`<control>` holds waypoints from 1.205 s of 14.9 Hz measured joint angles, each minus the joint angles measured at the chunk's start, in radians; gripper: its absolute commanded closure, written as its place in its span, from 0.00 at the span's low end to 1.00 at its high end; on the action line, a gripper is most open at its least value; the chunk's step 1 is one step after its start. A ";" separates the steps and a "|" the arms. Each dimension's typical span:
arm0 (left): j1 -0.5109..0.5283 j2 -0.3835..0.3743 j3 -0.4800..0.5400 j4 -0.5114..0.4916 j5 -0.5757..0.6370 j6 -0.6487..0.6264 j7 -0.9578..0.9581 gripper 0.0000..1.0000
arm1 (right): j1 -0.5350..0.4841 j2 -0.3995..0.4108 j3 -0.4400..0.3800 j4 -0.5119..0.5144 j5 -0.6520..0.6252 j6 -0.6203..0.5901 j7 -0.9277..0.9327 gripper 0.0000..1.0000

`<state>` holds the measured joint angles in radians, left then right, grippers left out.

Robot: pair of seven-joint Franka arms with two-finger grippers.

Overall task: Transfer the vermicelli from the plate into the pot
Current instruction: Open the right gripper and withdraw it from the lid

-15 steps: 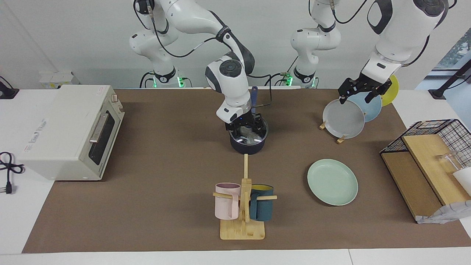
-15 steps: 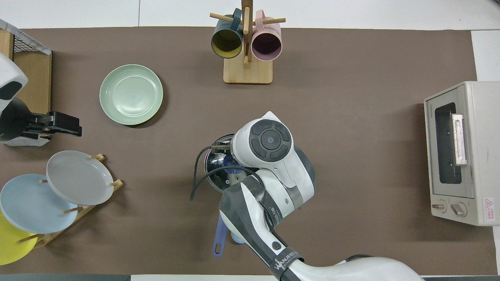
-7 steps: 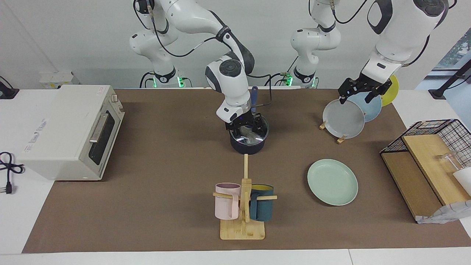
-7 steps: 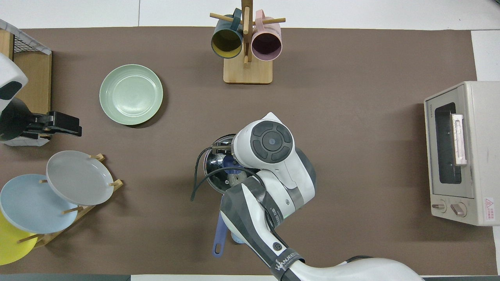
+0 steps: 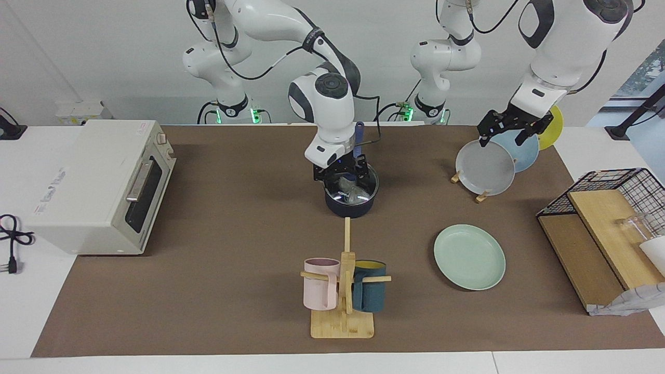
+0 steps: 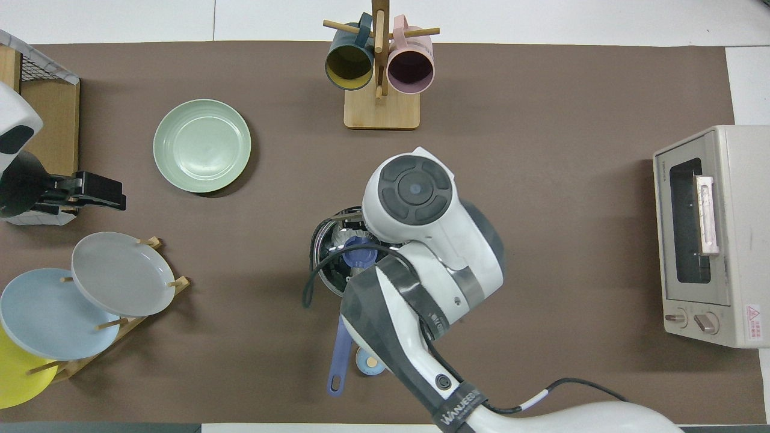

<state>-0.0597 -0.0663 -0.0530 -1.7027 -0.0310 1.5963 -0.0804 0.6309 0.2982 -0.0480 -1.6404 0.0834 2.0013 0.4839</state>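
The plate lies bare on the tabletop toward the left arm's end, farther from the robots than the plate rack. No vermicelli shows on it. The pot stands near the middle of the tabletop, its blue handle pointing back toward the robots. A glass lid with a blue knob covers it, with pale glare on the glass, so whether the vermicelli is inside cannot be told.

The right hand hangs just over the pot's mouth, at the rim farther from the robots. Its fingers are spread; whether they touch the lid cannot be told. The left hand waits in the air over the rack's grey plate; its fingers look spread, with nothing between them.

By its look, the bundle is light, soft and springy, and its film wrapper is probably slippery. A pinch across the middle should hold best; a hard squeeze could snap dry strands. The pot is rigid and heavier, best taken by the long handle.

Readable writing: the right arm's forearm band carries a brand mark beginning "WANJEE". The oven has a small nameplate above its door and a warning sticker by the 2 knobs; neither can be read.
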 measured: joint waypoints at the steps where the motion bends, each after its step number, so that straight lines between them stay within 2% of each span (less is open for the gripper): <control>1: 0.000 0.000 0.000 0.000 0.000 0.000 0.000 0.00 | -0.025 -0.006 -0.001 0.040 0.000 -0.052 -0.023 0.00; 6: 0.000 0.000 0.000 0.000 0.000 0.000 0.000 0.00 | -0.055 -0.032 -0.008 0.195 -0.006 -0.282 -0.042 0.00; 9: 0.000 0.000 0.000 0.000 0.000 0.000 0.000 0.00 | -0.107 -0.074 -0.015 0.239 -0.027 -0.408 -0.076 0.00; 14: 0.000 0.000 0.000 0.000 0.000 0.000 0.000 0.00 | -0.289 -0.160 -0.021 0.242 -0.043 -0.603 -0.256 0.00; 18: 0.000 0.000 0.000 0.000 0.000 0.000 0.000 0.00 | -0.409 -0.227 -0.024 0.173 -0.072 -0.642 -0.380 0.00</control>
<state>-0.0597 -0.0663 -0.0530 -1.7027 -0.0310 1.5963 -0.0804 0.2224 0.0715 -0.0725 -1.4676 0.0115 1.3596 0.1037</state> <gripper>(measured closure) 0.000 0.000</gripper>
